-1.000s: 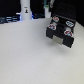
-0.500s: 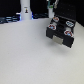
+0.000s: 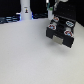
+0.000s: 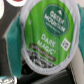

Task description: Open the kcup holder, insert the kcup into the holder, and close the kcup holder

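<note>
Since the earlier frames, your arm has shifted slightly above the black boxy drawer unit (image 3: 61, 31), and the unit itself has stayed where it was on the white tabletop (image 3: 25, 55).

From the exterior view, you see the drawer unit at the exterior view's right, with round dark-topped, pale-rimmed pods (image 3: 54, 24) sitting on its top. A pale handle (image 3: 59, 39) shows on the front face, and the lower front juts out a little toward the camera. A tall white cylindrical post (image 3: 24, 10) stands well apart from the unit, toward the exterior view's left and farther back. Your gripper (image 3: 56, 3) is only a blur just above the unit at the frame's edge, and the small pod cup cannot be made out there.

The wrist view gives you what the exterior view lacks: the small white cylindrical pod cup (image 4: 47, 32) fills the picture, its bright green foil top facing the camera, printed "Green Mountain" and "Dark Magic" with a dark band beneath. A teal finger pad (image 4: 12, 47) presses against its rim, so your pincer is clamped on the cup.
</note>
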Controlling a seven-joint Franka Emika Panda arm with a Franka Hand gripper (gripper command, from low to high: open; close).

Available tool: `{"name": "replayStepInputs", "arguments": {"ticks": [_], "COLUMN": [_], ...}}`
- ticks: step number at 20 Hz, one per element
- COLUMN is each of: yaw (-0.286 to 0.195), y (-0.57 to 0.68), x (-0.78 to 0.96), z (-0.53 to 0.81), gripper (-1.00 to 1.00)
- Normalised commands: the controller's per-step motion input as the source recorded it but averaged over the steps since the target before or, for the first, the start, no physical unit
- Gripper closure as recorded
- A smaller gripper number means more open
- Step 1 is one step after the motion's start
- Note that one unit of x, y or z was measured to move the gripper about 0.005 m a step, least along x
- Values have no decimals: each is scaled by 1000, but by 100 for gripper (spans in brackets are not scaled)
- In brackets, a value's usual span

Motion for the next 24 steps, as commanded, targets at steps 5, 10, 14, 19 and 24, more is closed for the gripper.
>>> {"name": "replayStepInputs", "arguments": {"ticks": [5,10,14,19,24], "yaw": [7,17,22,10,19], "y": [429,422,414,282,384], "x": [623,592,403,209,178], "z": [260,109,63,-16,-19], "gripper": [100,100,100,100,100]}}
